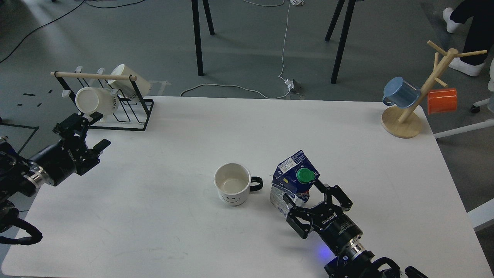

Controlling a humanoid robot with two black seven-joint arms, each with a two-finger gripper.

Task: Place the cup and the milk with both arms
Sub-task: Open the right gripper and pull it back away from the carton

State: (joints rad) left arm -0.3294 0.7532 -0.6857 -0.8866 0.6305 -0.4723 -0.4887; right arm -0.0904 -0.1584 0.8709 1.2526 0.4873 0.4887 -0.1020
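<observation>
A white cup with a smiley face and a black handle pointing right stands upright near the middle of the table. Just to its right is a blue milk carton with a green cap, close to the cup's handle but apart from it. My right gripper comes in from the bottom edge, and its fingers are spread open at the carton's lower part. I cannot tell whether the carton's base touches the table. My left gripper is open and empty at the table's left edge, far from the cup.
A black wire rack with two white mugs stands at the back left, just beyond my left gripper. A wooden mug tree with a blue and an orange mug stands at the back right. A person's legs show at the top right.
</observation>
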